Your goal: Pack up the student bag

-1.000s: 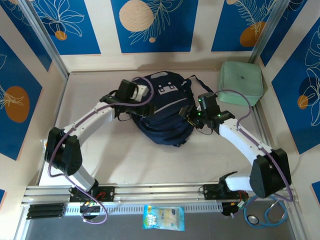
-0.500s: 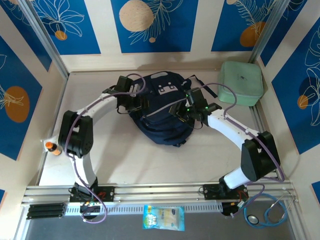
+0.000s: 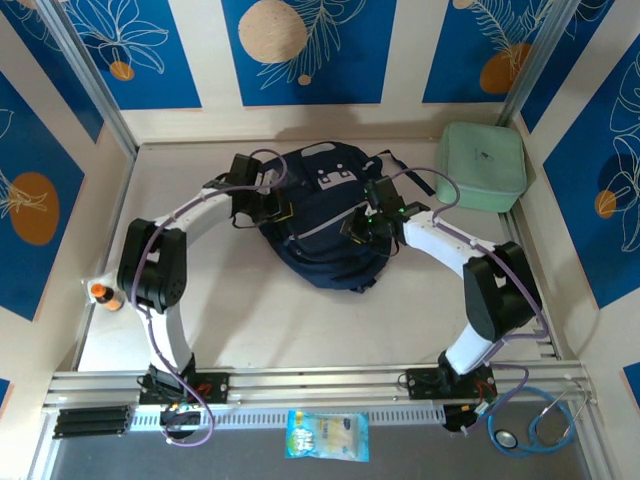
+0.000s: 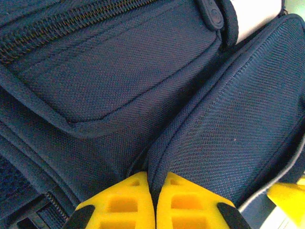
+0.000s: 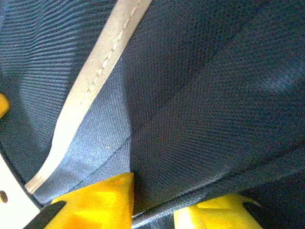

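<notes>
The left end effector grips the student bag [image 3: 325, 235] in the middle of the desk [image 3: 250, 320]; the right one is at it with its fingers still part open.

From the left in the overhead view: a small orange object [image 3: 100, 292] by the desk's edge, then the left end effector [image 3: 270, 208] at the bag's left flank, the right end effector [image 3: 368, 224] at its right flank, and a pale green case [image 3: 482, 165] in the far right corner. The left wrist view adds that its yellow fingers [image 4: 119, 206] are nearly together on a navy fold. The right wrist view shows its fingers [image 5: 100, 198] narrowly apart, around a piped edge beside a grey stripe. Since half a second ago the right arm has pushed further in over the bag, which has stayed put. The bag's long axis runs far to near, with the white-marked pocket toward the far wall.
</notes>
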{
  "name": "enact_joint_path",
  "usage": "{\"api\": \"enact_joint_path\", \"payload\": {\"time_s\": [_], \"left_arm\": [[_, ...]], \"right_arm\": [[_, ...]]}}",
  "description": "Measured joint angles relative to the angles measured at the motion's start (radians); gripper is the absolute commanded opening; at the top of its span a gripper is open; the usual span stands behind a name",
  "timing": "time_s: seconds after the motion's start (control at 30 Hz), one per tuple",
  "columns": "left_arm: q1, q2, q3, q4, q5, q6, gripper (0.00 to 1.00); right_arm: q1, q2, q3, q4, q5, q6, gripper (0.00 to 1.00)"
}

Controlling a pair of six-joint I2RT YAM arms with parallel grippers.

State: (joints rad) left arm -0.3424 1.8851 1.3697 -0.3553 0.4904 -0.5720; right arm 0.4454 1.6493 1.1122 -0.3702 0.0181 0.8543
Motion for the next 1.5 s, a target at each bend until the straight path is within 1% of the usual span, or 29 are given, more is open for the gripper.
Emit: {"api": "enact_joint_path", "payload": {"time_s": [0.17, 0.3, 0.37, 0.43, 0.5, 0.6, 0.7, 0.8, 0.93, 1.0, 1.1, 1.17, 1.27, 1.37, 1.5], "left_arm": [[0.001, -0.111, -0.127, 0.063, -0.005, -0.053, 0.0], [0.002, -0.224, -0.27, 0.146, -0.028, -0.157, 0.0], [0.002, -0.26, -0.321, 0.183, -0.035, -0.207, 0.0], [0.0, -0.274, -0.348, 0.205, -0.039, -0.245, 0.0], [-0.003, -0.276, -0.358, 0.219, -0.039, -0.271, 0.0], [-0.004, -0.276, -0.361, 0.229, -0.039, -0.294, 0.0], [-0.004, -0.276, -0.361, 0.237, -0.039, -0.307, 0.0], [-0.008, -0.275, -0.361, 0.244, -0.039, -0.319, 0.0], [-0.019, -0.273, -0.361, 0.257, -0.038, -0.341, 0.0], [-0.026, -0.271, -0.361, 0.266, -0.038, -0.349, 0.0], [-0.04, -0.266, -0.357, 0.273, -0.038, -0.364, 0.0], [-0.047, -0.262, -0.355, 0.281, -0.037, -0.372, 0.0], [-0.054, -0.259, -0.351, 0.293, -0.033, -0.383, 0.0], [-0.056, -0.259, -0.351, 0.303, -0.027, -0.392, 0.0], [-0.056, -0.259, -0.351, 0.312, -0.023, -0.392, 0.0]], "right_arm": [[-0.01, 0.047, 0.04, 0.001, -0.02, -0.063, 0.24], [-0.017, 0.104, 0.114, 0.002, -0.045, -0.135, 0.24], [-0.023, 0.14, 0.159, 0.003, -0.052, -0.17, 0.27], [-0.029, 0.164, 0.193, 0.007, -0.048, -0.199, 0.34], [-0.034, 0.166, 0.205, 0.013, -0.035, -0.222, 0.41], [-0.031, 0.142, 0.202, 0.006, 0.012, -0.24, 0.48], [-0.014, 0.082, 0.185, -0.03, 0.09, -0.246, 0.49], [0.034, -0.014, 0.151, -0.072, 0.174, -0.239, 0.5], [0.172, -0.12, 0.103, -0.108, 0.272, -0.192, 0.49], [0.256, -0.131, 0.101, -0.118, 0.314, -0.16, 0.48], [0.371, -0.111, 0.101, -0.116, 0.366, -0.123, 0.4], [0.433, -0.069, 0.117, -0.118, 0.397, -0.107, 0.35], [0.482, 0.015, 0.171, -0.124, 0.452, -0.094, 0.3], [0.498, 0.066, 0.199, -0.129, 0.503, -0.083, 0.29], [0.499, 0.079, 0.202, -0.146, 0.535, -0.061, 0.3]]}}
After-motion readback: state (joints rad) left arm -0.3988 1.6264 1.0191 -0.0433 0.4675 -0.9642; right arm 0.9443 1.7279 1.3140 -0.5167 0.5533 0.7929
